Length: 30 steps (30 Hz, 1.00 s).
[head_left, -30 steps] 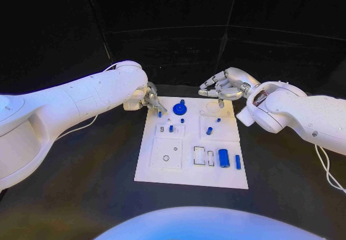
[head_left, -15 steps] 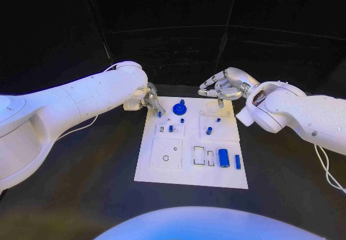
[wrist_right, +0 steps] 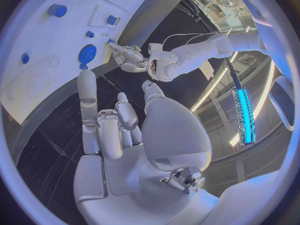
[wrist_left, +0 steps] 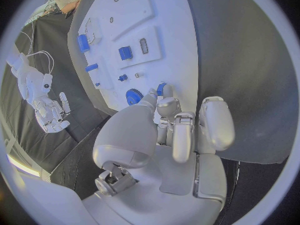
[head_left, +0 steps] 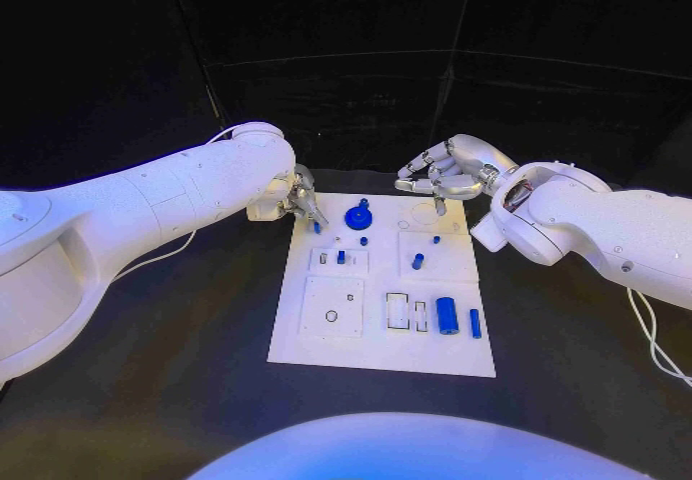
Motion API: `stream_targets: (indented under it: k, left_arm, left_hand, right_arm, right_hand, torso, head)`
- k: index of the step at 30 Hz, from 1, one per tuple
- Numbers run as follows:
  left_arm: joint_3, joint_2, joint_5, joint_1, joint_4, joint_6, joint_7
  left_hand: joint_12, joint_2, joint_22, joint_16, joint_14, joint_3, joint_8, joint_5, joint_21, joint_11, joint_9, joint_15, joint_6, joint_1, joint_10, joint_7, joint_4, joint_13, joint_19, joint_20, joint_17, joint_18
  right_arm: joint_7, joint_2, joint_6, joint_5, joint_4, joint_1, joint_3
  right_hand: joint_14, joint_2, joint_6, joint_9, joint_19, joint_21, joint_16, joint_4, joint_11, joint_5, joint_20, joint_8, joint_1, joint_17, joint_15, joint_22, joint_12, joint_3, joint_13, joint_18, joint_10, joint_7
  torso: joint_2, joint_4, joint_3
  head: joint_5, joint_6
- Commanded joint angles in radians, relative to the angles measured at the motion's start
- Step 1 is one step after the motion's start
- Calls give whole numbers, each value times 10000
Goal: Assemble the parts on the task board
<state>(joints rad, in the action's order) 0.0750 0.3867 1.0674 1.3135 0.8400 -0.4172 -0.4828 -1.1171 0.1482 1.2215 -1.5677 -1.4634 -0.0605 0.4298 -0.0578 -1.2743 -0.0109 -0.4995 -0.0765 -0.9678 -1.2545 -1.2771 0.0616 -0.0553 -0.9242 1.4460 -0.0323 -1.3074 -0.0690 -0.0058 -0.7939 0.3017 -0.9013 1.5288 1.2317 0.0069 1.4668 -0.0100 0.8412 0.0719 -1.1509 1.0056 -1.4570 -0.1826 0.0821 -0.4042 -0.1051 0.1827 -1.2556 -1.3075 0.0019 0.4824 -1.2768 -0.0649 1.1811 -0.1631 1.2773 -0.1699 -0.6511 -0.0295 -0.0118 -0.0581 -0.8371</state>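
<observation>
The white task board lies in the middle of the table. My left hand is at its far left corner, and thumb and finger pinch a small blue peg there, its lower end at the board. A blue gear sits just beside it on the board's far edge. My right hand hovers over the far right corner, fingers mostly curled with nothing in them and one finger pointing down at the board. A blue cylinder and a blue bar lie near the right edge.
Small blue pegs stand mid-board. Empty rectangular slots and a round hole lie in the nearer half. Black table surrounds the board; a white cable trails at the right.
</observation>
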Motion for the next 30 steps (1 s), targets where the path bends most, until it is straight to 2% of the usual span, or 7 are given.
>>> stream_targets:
  k: [1, 3, 6, 11, 13, 18, 30]
  left_arm:
    - [1, 3, 60, 10, 18, 180, 155]
    - [1, 7, 60, 10, 23, 211, 163]
    - [1, 28, 60, 10, 44, 255, 175]
    - [2, 118, 57, 9, 151, 382, 241]
    - [2, 193, 30, 9, 233, 502, 285]
    - [2, 526, -471, 11, 631, 978, 268]
    - [13, 1744, -1327, 10, 2598, 2033, 130]
  left_hand:
    - [44, 204, 5, -31, -1074, -596, -83, 36, 37, -84, 48, -44, 101, -537, 51, -58, 456, 50, -13, 35, -2634, -126]
    - [105, 199, 12, -31, -1074, -1101, -108, 41, 39, -32, 78, -18, 147, -669, 88, 25, 766, 94, -11, 42, -2634, -125]
    - [153, 47, 28, -31, -1074, -2006, -91, 16, 41, -11, 100, 51, 161, -392, 77, 69, 1087, 152, -8, -14, -2634, -118]
    - [206, -444, 47, -31, -1074, -3815, 102, -5, 58, 5, 28, 103, 142, 544, 50, 104, 1487, 256, -7, -41, -2634, -132]
    - [202, -687, 61, -31, -1074, -4365, 202, -159, 58, 19, -31, 89, 161, 859, 25, 94, 1602, 275, -3, -46, -2634, -131]
    - [112, -1025, 128, -31, -1074, -5345, 470, -600, 17, 2, -201, 48, 153, 1283, -99, 57, 1800, 189, 32, -42, -2634, -112]
    - [-28, -1341, 209, -31, -1074, -6072, 766, -872, -39, -48, -387, 6, 147, 1613, -271, 2, 1939, 22, 77, -11, -2634, -96]
  right_arm:
    - [75, 9, -63, 33, -4, 19, 7]
    - [72, 9, -71, 33, -5, 19, 7]
    - [66, 9, -85, 33, -6, 19, 7]
    - [58, 3, -98, 33, -5, 19, 7]
    - [56, 0, -103, 33, -6, 19, 7]
    - [51, -18, -110, 33, -10, 19, 7]
    - [53, -65, -107, 33, -31, 19, 7]
  right_hand:
    - [558, 14, -69, -11, -28, -57, 36, -37, 14, -33, 2, 61, -75, -397, 1, -17, -60, -35, 4, -149, -71, -15]
    - [558, 14, -69, -11, -28, -57, 36, -37, 14, -33, 2, 61, -75, -397, 1, -17, -60, -35, 4, -149, -71, -15]
    - [558, 14, -69, -11, -28, -57, 36, -37, 14, -33, 2, 61, -75, -397, 1, -17, -60, -35, 4, -149, -71, -15]
    - [558, 18, -69, -11, -31, -55, 38, -38, 13, -48, 3, 64, -88, -394, 0, -13, -62, -38, 4, -148, -71, -14]
    - [558, 18, -69, -11, -31, -55, 38, -38, 13, -48, 3, 64, -88, -394, 0, -13, -62, -38, 4, -148, -71, -14]
    - [558, 22, -69, -10, -32, -55, 39, -40, 12, -64, 3, 67, -99, -394, 0, -11, -63, -41, 5, -148, -70, -14]
    - [559, 25, -69, -10, -30, -60, 37, -43, 12, -82, 4, 71, -108, -398, -1, -22, -66, -46, 8, -150, -68, -13]
  torso:
    - [4, -11, -1]
    - [4, -12, 0]
    - [5, -11, 1]
    - [3, -14, -2]
    - [9, -12, -1]
    - [18, -37, 6]
    - [37, -71, 8]
  head:
    - [-2, -4]
    - [-3, -8]
    - [-4, -8]
    - [-2, -7]
    - [-5, -12]
    - [3, -15]
    - [3, -41]
